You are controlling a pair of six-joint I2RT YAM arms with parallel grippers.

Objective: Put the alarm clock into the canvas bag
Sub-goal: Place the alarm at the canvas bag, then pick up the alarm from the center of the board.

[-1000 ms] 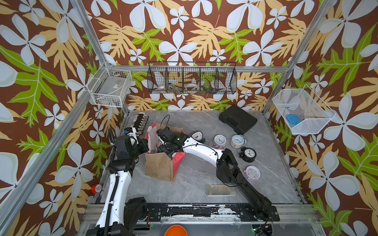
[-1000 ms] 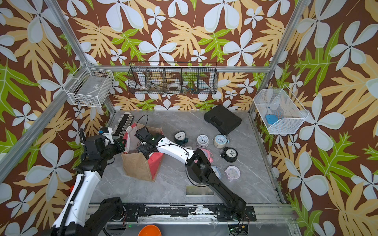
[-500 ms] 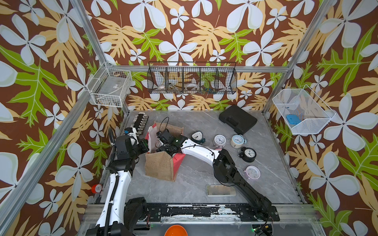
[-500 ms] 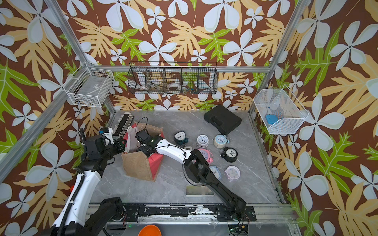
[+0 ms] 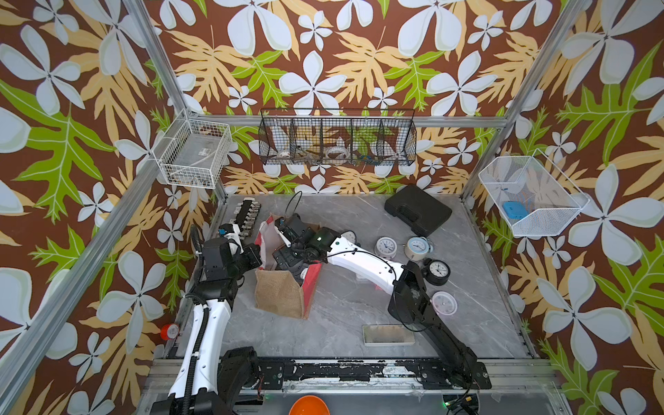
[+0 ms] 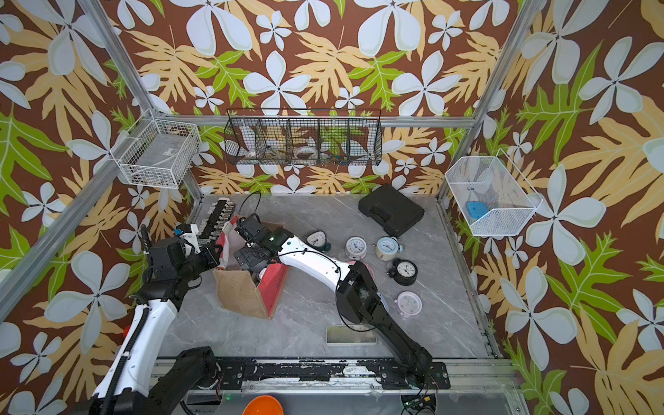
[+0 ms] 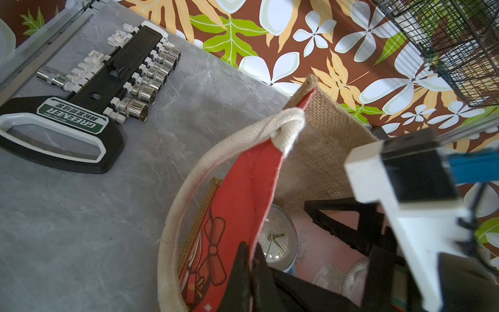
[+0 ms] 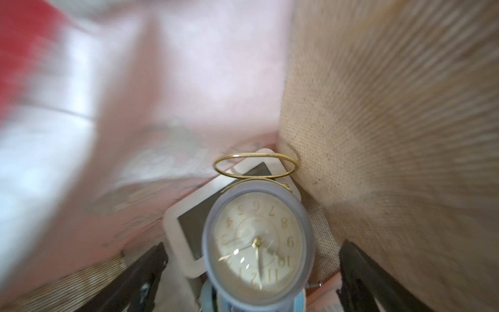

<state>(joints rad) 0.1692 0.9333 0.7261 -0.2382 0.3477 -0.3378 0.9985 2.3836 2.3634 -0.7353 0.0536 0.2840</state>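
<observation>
Spread wider now, right gripper (image 8: pixel 253 245) is releasing alarm clock (image 7: pixel 278 240) inside canvas bag (image 5: pixel 280 298); left gripper (image 7: pixel 249 250) is clamping rim (image 7: pixel 259 167), propping mouth.

Lab-style robot test cell: aluminium frame (image 5: pixel 158 59), leaf-print backdrop walls (image 5: pixel 323 54), hung wire basket (image 5: pixel 337 143), marble-look tabletop (image 5: pixel 345 323), black arm-mounting rail (image 5: pixel 341 370).

canvas bag (image 5: pixel 278 296) mouth: blocked by right gripper (image 5: pixel 291 266) | floor: alarm clock (image 8: pixel 258 243) atop white clock (image 8: pixel 186 227)

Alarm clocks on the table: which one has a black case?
The black alarm clock, white-dialled, standing beside the right arm at its elbow in both top views; none of the other clocks there is black.
</observation>
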